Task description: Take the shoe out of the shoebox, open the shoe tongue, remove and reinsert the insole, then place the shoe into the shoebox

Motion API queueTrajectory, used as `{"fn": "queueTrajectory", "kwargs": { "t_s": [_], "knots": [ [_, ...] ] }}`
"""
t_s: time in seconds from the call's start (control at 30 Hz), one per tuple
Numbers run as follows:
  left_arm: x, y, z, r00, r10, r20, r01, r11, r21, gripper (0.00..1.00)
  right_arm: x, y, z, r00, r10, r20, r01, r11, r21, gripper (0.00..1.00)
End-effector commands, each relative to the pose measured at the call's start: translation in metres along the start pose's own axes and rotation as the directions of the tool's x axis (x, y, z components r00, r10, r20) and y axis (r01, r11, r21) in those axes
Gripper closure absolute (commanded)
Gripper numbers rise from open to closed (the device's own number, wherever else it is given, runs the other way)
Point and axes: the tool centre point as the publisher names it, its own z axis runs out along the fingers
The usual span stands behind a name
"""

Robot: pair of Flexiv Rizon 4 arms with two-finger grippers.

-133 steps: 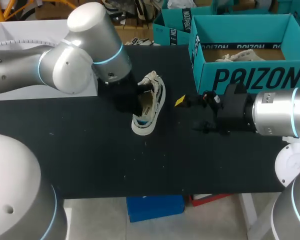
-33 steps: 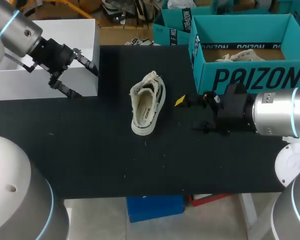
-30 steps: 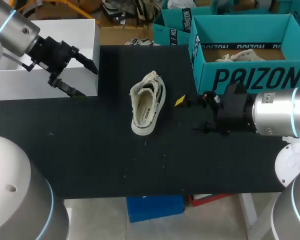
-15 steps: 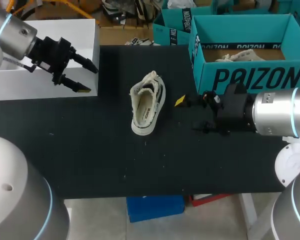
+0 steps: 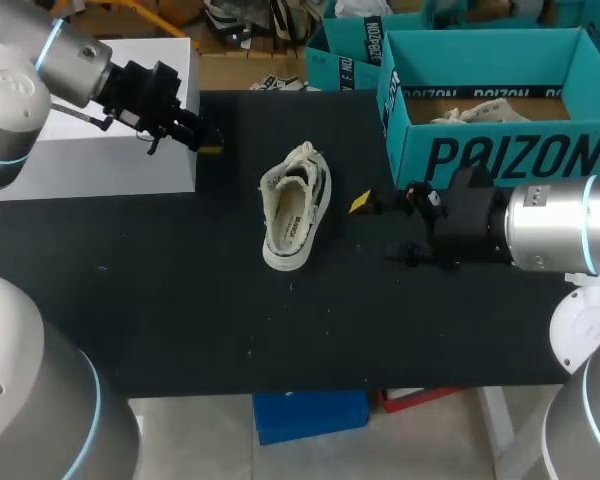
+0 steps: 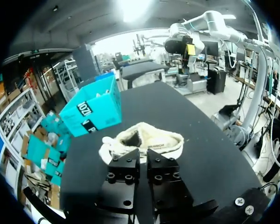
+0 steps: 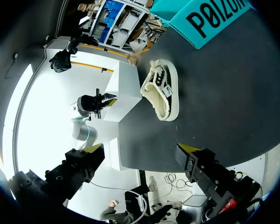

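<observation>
The shoe lies out of the shoebox on the black table. In the head view its long axis runs from about 12:30, where the toe is, down to 6:30 at the heel, with the opening turned upward. Our right gripper is the nearer one. The shoe sits close at its 9 o'clock, broadside to the fingers, which are spread wide and hold nothing. Our left gripper hangs farther off at the shoe's 10 o'clock, over the corner of the white block. Its fingers look pressed together on nothing, and from it the shoe lies at roughly 4 o'clock. We judge that any grasp across the shoe's width falls most naturally to the right arm. The shoebox stands at the shoe's 2 o'clock with its open top unobstructed, just behind the right gripper. Bare table surrounds the shoe toward 6 and 8 o'clock, so there is room to turn it. The near table edge is well apart.
</observation>
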Motion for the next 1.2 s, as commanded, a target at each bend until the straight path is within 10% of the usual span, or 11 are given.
{"fn": "queueTrajectory", "kwargs": {
  "t_s": [0.03,0.53,1.2],
  "knots": [
    [-0.024,-0.003,0.03,0.999,0.002,-0.033,-0.002,1.0,-0.011,1.0,0.0,0.0,0.0,1.0,0.0,0.001,0.0,1.0,0.001,0.0],
    [-0.041,-0.006,0.092,0.991,0.033,-0.126,-0.043,0.996,-0.078,1.0,0.0,0.0,0.0,1.0,0.0,0.001,0.0,1.0,0.001,0.0],
    [-0.02,0.017,0.122,0.976,0.015,-0.215,-0.045,0.99,-0.132,1.0,0.0,0.0,0.0,1.0,0.0,0.001,0.0,1.0,0.001,0.0]
  ]
}}
